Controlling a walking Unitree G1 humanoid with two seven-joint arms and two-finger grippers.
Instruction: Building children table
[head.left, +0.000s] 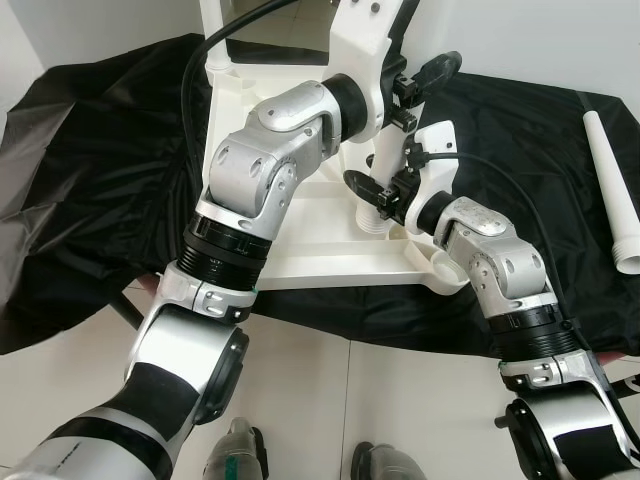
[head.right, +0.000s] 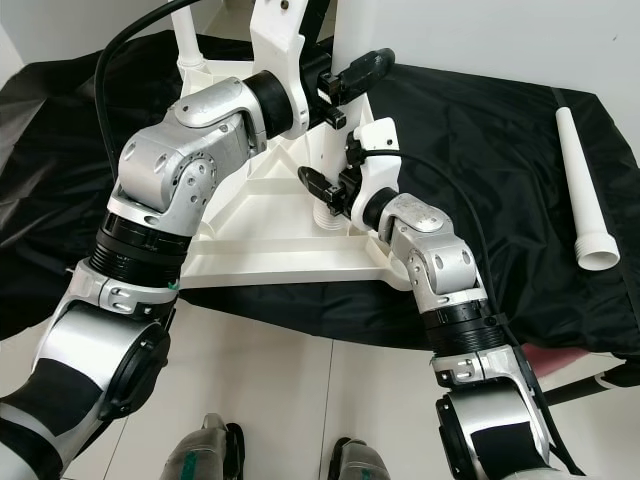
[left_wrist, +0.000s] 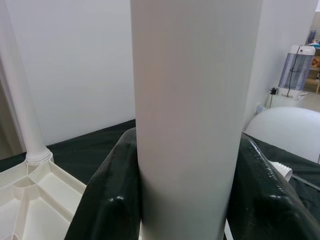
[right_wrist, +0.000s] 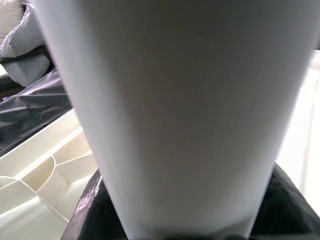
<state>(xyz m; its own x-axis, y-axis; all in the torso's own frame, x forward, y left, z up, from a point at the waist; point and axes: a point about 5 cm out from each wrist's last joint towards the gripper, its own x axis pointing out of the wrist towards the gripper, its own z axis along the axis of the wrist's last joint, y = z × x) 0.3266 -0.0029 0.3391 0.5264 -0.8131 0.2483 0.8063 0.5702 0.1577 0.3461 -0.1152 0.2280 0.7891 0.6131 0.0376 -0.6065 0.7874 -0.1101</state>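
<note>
On table underside (head.left: 320, 255), both grippers clasping leg (left_wrist: 195, 115)

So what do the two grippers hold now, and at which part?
Both hold the same upright white plastic table leg: the left gripper higher on its shaft, the right gripper near its base, above the upturned white tabletop.

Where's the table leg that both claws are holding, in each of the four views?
Left eye: leg upright, right of centre, above the middle.
Right eye: near centre, above the middle.
Left wrist: broad column mid-picture, between black fingers.
Right wrist: very close, spanning most of the width.
Shared landmark: ribbed white tabletop beneath it.
</note>
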